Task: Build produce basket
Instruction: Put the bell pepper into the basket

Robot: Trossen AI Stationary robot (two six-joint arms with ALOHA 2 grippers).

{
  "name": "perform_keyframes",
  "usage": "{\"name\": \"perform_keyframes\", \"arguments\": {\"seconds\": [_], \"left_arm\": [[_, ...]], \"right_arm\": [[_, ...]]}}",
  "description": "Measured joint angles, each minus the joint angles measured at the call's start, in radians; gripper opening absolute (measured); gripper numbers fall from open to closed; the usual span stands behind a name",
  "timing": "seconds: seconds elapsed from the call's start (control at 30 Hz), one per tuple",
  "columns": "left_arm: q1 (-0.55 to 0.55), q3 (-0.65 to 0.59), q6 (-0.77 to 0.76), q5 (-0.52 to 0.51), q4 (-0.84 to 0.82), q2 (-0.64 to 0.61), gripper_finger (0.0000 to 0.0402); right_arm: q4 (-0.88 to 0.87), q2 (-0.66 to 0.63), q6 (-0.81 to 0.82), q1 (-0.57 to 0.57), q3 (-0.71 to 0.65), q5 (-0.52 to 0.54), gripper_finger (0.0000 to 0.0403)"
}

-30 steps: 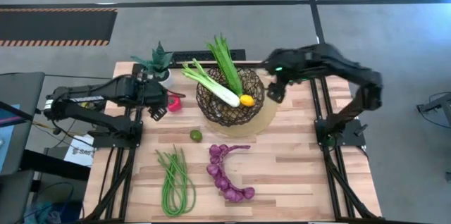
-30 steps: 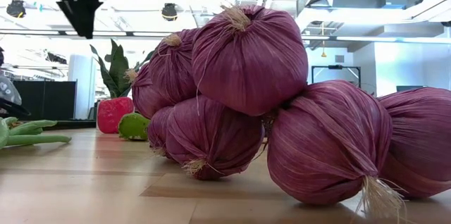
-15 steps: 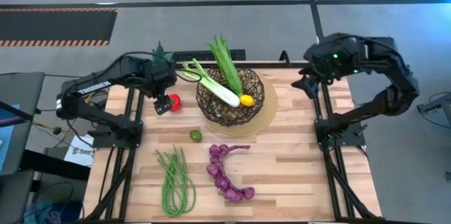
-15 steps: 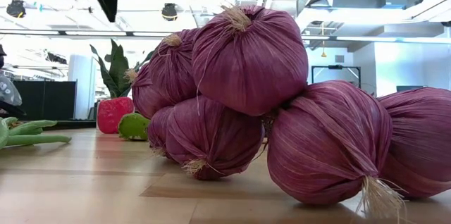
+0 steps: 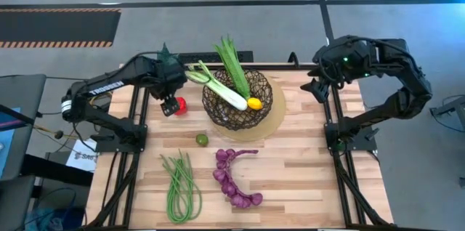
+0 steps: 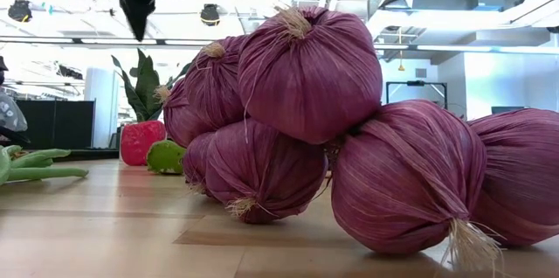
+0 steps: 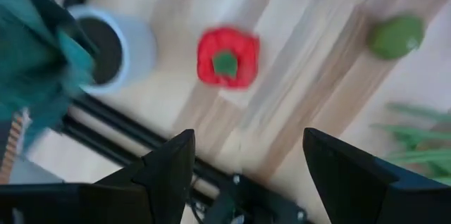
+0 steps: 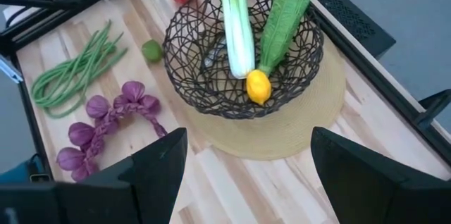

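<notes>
The dark wire basket (image 5: 237, 100) stands on a tan mat (image 5: 275, 118). In it lie a leek (image 5: 218, 87), green leafy stalks (image 5: 234, 67) and a lemon (image 5: 254, 103). The leek and stalk tops stick out over the far rim. A red pepper (image 5: 181, 105), a lime (image 5: 202, 139), green beans (image 5: 180, 185) and a purple onion string (image 5: 234, 180) lie on the table. My left gripper (image 5: 171, 104) hangs open above the table, pointing down beside the pepper (image 7: 227, 56). My right gripper (image 5: 317, 89) is open, raised near the table's far right edge, looking down on the basket (image 8: 211, 76).
A small potted spiky plant (image 5: 166, 62) stands at the far left, close to my left arm. The table frame rails (image 5: 138, 126) run along the left and right sides. Bare wood shows on the near right (image 5: 305, 180).
My left gripper has moved toward the table's right, closer to the red pepper, rising a little and rolling about its own axis. My right gripper has drawn back from the basket's right rim toward the table's right edge and risen, then kept still. Both stay open; no produce has moved.
</notes>
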Motion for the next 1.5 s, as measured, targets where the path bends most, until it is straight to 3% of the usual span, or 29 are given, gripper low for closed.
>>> {"name": "perform_keyframes", "arguments": {"seconds": [0.2,0.37,0.5,0.67,0.97,1.5], "left_arm": [[0.000,-0.219,-0.023,0.009,0.045,-0.001,0.0250],[0.000,-0.320,-0.014,0.010,0.243,0.000,0.0250],[0.000,-0.345,-0.021,-0.004,0.406,0.000,0.0250],[0.002,-0.378,-0.074,-0.116,0.393,0.000,0.0250],[0.002,-0.455,-0.095,-0.122,0.427,0.000,0.0250],[0.061,-0.457,-0.047,-0.112,0.477,0.000,0.0250]], "right_arm": [[0.000,0.000,0.000,-0.001,0.000,0.001,0.0317],[0.001,0.008,0.000,-0.001,0.000,0.001,0.0317],[0.002,0.023,0.006,-0.001,0.000,0.001,0.0317],[0.001,0.042,0.007,0.001,0.000,0.001,0.0317],[0.005,0.070,0.000,0.000,0.000,0.001,0.0318],[0.001,0.086,0.000,0.000,0.000,0.000,0.0318]]}}
